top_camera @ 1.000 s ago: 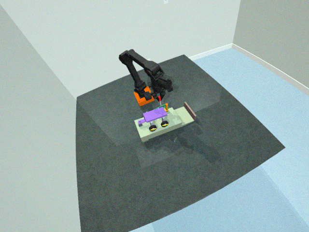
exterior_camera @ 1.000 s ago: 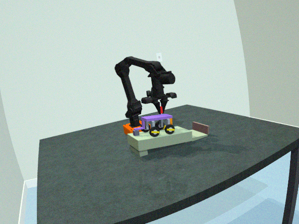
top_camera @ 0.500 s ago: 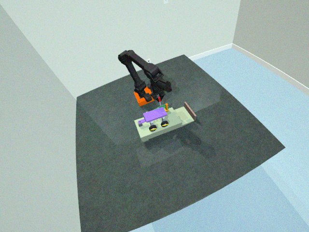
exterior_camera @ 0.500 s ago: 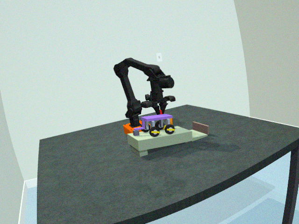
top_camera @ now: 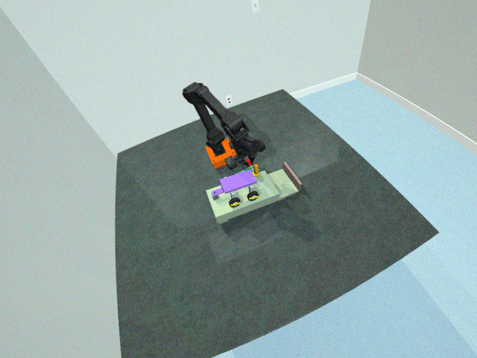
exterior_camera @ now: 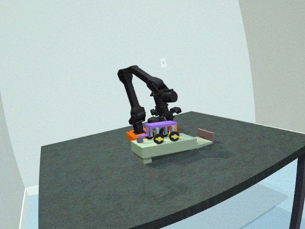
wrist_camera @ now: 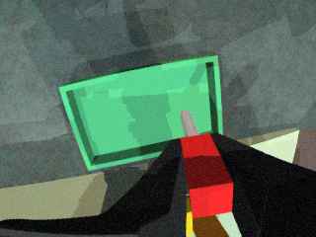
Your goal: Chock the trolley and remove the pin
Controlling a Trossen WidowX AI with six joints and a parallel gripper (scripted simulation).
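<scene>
My gripper (wrist_camera: 196, 144) (top_camera: 249, 162) is shut on the stop pin (wrist_camera: 207, 181), a red block head with a short grey shaft pointing down. It holds the pin above the near right part of the green tray (wrist_camera: 134, 79), which lies on the table behind the ramp. The purple trolley (top_camera: 236, 180) (exterior_camera: 160, 124) stands on the pale green ramp (top_camera: 246, 206) (exterior_camera: 163, 147). The yellow chock with the orange handle (top_camera: 255, 170) stands at the trolley's far downhill wheel. In the exterior view the trolley deck hides my fingertips.
A brown stop board (top_camera: 291, 175) (exterior_camera: 205, 134) stands across the ramp's low end. The arm's orange base (top_camera: 219, 156) (exterior_camera: 130, 135) sits just behind the ramp's uphill half. The dark table ends in open edges at front and right.
</scene>
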